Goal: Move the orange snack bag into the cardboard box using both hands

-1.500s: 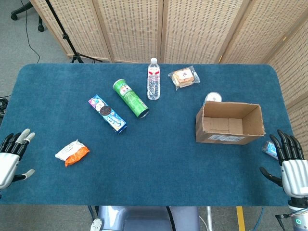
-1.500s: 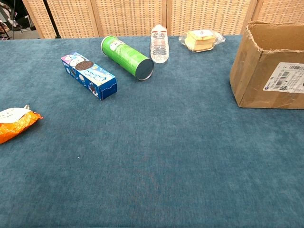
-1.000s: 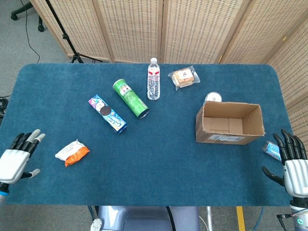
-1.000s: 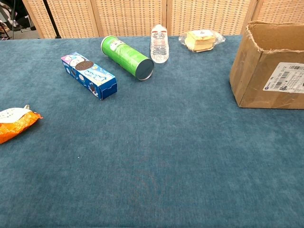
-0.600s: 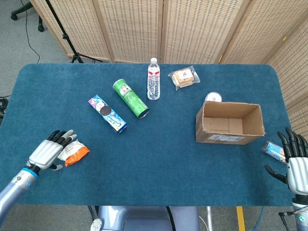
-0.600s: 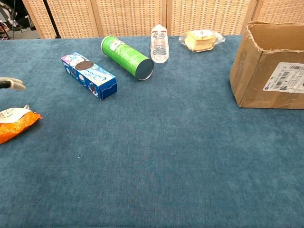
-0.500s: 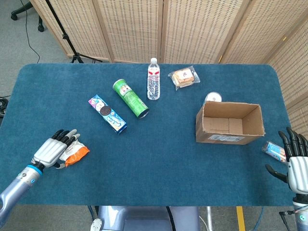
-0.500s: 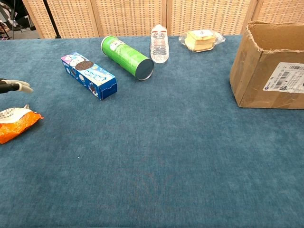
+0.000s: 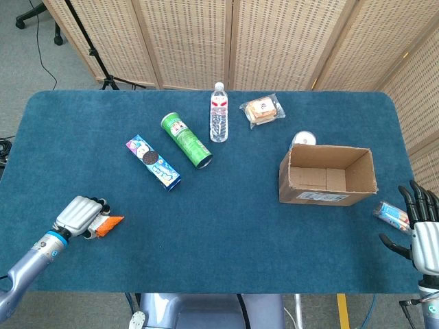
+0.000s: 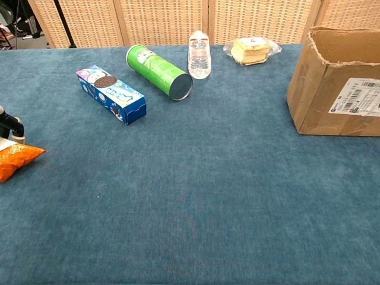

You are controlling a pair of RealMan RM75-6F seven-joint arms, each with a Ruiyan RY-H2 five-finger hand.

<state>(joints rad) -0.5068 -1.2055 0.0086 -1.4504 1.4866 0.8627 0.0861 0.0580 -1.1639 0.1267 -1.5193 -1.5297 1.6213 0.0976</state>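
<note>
Your left hand (image 9: 80,215) has travelled in from the table's near-left edge and now lies over the orange snack bag (image 9: 108,224), fingers curled down across it, where moments ago it hovered clear with fingers spread. In the head view only the bag's orange corner pokes out beside the knuckles; the chest view shows dark fingertips at the frame's edge resting on the bag's top, though whether the grasp has truly closed cannot be told from either picture. The bag lies on the blue table (image 9: 226,226), near the front-left corner and well apart from the cardboard box (image 9: 326,175), which stands open-topped on the right. Your right hand (image 9: 424,233) waits off the table's right edge, fingers apart and holding nothing, near a small blue packet (image 9: 392,214). The step in hand looks like the pickup. Next, you will likely need to secure the bag, lift it, and carry it rightward to meet the right hand for the transfer into the box.
</note>
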